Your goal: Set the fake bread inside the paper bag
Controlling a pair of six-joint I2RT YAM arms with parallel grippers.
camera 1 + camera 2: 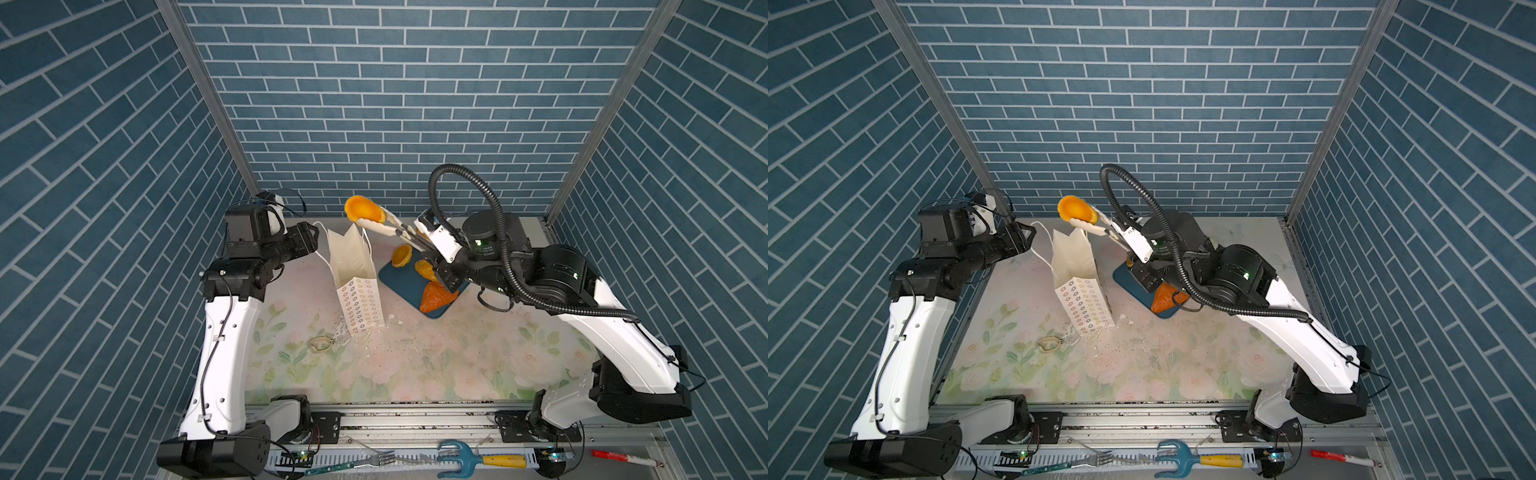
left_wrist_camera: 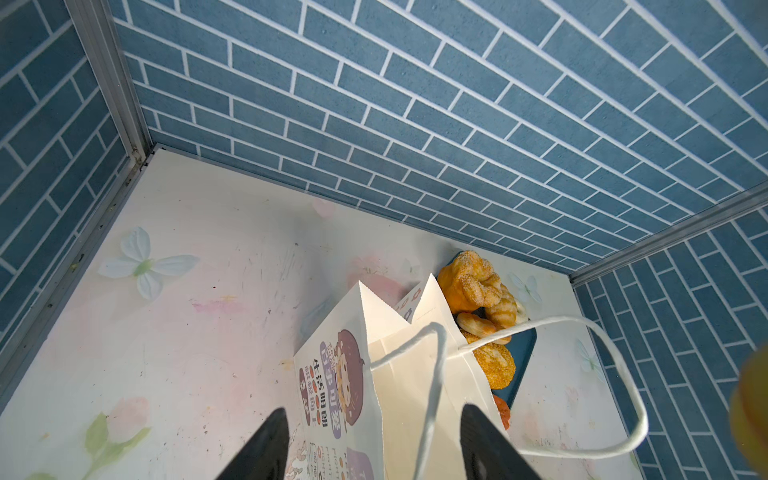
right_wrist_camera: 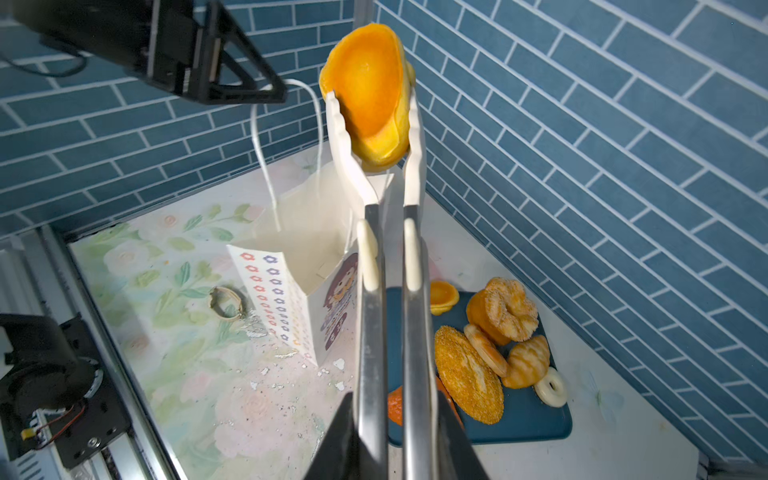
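Observation:
The white paper bag (image 1: 351,257) (image 1: 1073,257) stands open on the table, cartoon girl on its side (image 2: 345,370). My right gripper (image 3: 392,415) (image 1: 432,253) is shut on metal tongs (image 3: 390,291) with white tips. The tongs pinch an orange cup-shaped fake bread (image 1: 362,208) (image 1: 1073,210) (image 3: 370,95) in the air above the bag's far rim. My left gripper (image 2: 374,440) (image 1: 309,241) is open beside the bag's mouth, its fingers near a cord handle (image 2: 432,374). More fake bread lies on the tray: a sesame bun (image 3: 467,374), a croissant (image 3: 525,361), a sugared cake (image 3: 503,311).
The dark teal tray (image 1: 401,286) (image 3: 519,419) lies right of the bag, also bearing an orange triangle (image 1: 436,297), a small tart (image 3: 444,295) and a white ring (image 3: 550,386). A rubber band (image 1: 320,344) and crumbs lie before the bag. A fork (image 1: 374,459) and rake (image 1: 478,459) rest on the front rail.

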